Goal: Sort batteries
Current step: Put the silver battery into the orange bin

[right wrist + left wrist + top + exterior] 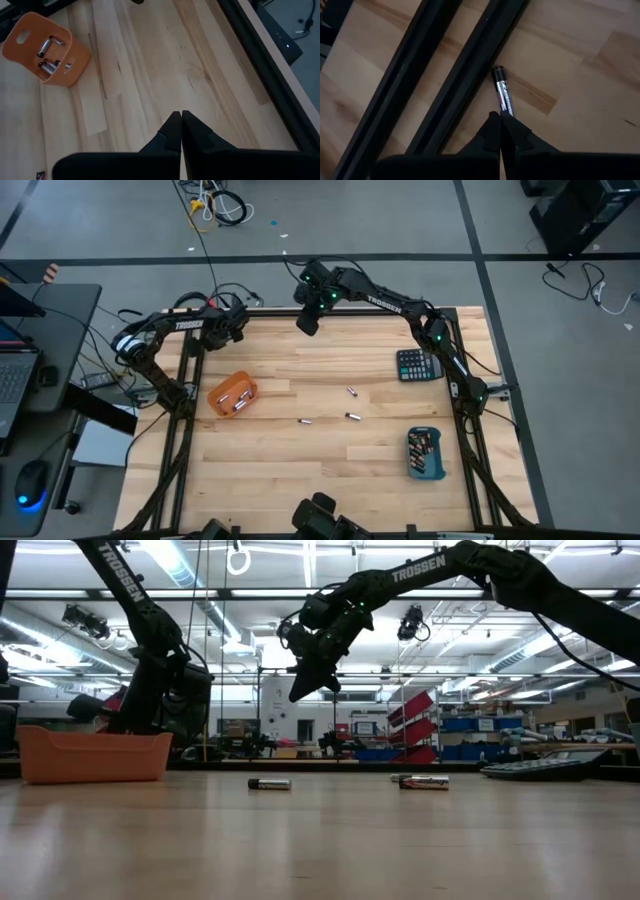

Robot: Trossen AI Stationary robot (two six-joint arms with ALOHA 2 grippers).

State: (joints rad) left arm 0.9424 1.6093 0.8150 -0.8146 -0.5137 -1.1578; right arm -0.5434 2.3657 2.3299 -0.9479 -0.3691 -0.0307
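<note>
My left gripper (232, 332) is shut at the table's far left corner. In the left wrist view its tips (500, 116) stand at the near end of a thin silvery battery (501, 90), which lies flat on the wood beside a black frame rail (465, 85). My right gripper (307, 323) hangs shut and empty above the table's far middle (298, 692). Three loose batteries (352, 391) (305, 421) (352, 416) lie mid-table. An orange tray (222, 389) and a blue tray (425, 475) each hold batteries. My left gripper's shut fingertips (509, 122) come slanting down from above to the near end (508, 111) of the battery by the rail, in line with its length. I cannot tell whether they touch it. The battery lies flat on the table.
A black calculator (415, 365) sits at the far right, near the right arm. Black frame rails run along the table's left, right and far edges. The loose batteries lie between the two trays, and bare wood lies along the near half.
</note>
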